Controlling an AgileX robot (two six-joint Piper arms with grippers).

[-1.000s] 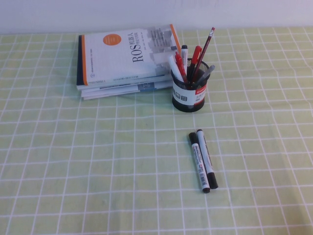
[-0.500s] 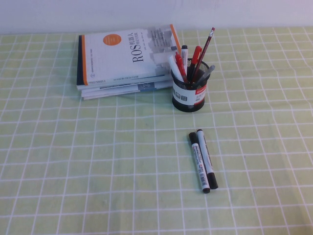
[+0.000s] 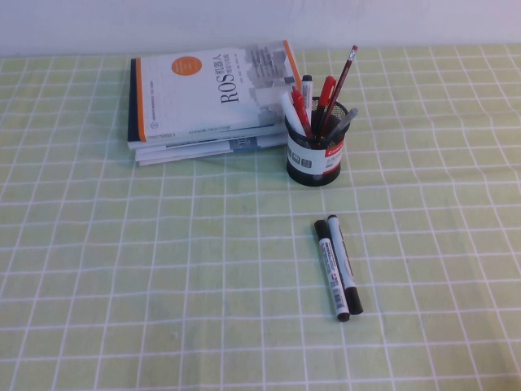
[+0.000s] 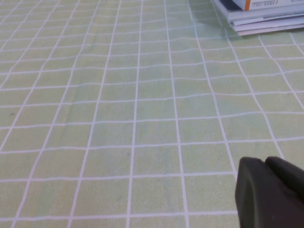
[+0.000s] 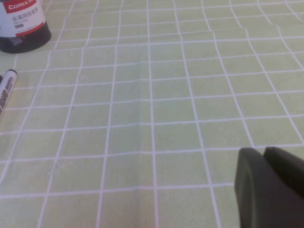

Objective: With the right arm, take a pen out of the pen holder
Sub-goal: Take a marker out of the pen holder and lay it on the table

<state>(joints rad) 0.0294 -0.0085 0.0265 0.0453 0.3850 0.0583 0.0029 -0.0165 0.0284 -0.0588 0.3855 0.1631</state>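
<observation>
A black mesh pen holder (image 3: 316,159) stands just right of the book stack and holds several pens, red, white, grey and a red pencil. It also shows in the right wrist view as the pen holder (image 5: 23,26) with a white label. Two black-and-white markers (image 3: 338,265) lie side by side on the cloth in front of it; one marker's end (image 5: 5,90) shows in the right wrist view. My right gripper (image 5: 263,156) hovers low over bare cloth, shut and empty, well away from the holder. My left gripper (image 4: 265,164) is shut and empty too. Neither arm shows in the high view.
A stack of books (image 3: 207,98) lies at the back left of the holder; its corner (image 4: 259,16) appears in the left wrist view. A green checked tablecloth (image 3: 163,269) covers the table. A white wall runs along the far edge.
</observation>
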